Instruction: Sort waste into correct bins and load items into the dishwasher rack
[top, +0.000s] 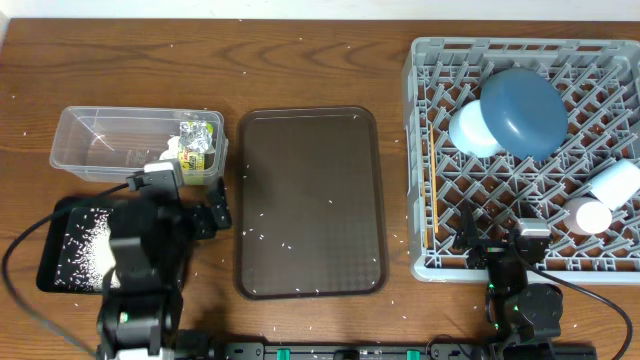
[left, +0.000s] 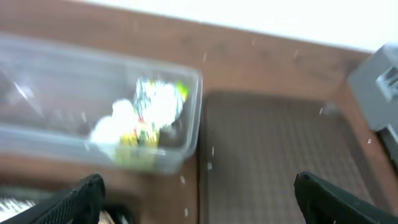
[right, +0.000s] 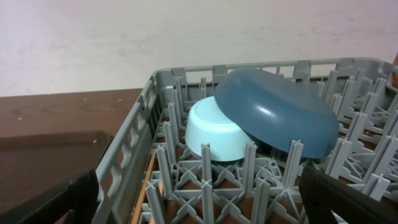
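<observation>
1. Grey rack (top: 428, 150) is sitting at the right, holding the dark-blue bowl, which is leaning on a light-blue bowl (right: 214, 134).
2. Two white cups (top: 615, 183) are lying by its right edge.
3. Tub (top: 90, 140) at the left is holding the wrapper (top: 198, 145) and paper (top: 168, 150).
4. Black tray (top: 58, 215) is carrying rice (top: 88, 250).
5. Left claw (left: 199, 190) is hanging released and empty between the tub and brown tray (top: 310, 200).
6. Right claw (right: 199, 180) is gaping empty over the rack's near edge.

1. Wooden table (top: 320, 60), dark brown grain.
2. Clear tub (top: 70, 150) at 10 o'clock.
3. Black tray (top: 55, 225) at 8 o'clock, just below the tub.
4. Brown serving tray (top: 310, 180) at the centre.
5. Dishwasher rack (top: 425, 150) at 3 o'clock.
6. Stray white rice (top: 170, 45) dots the wood.
</observation>
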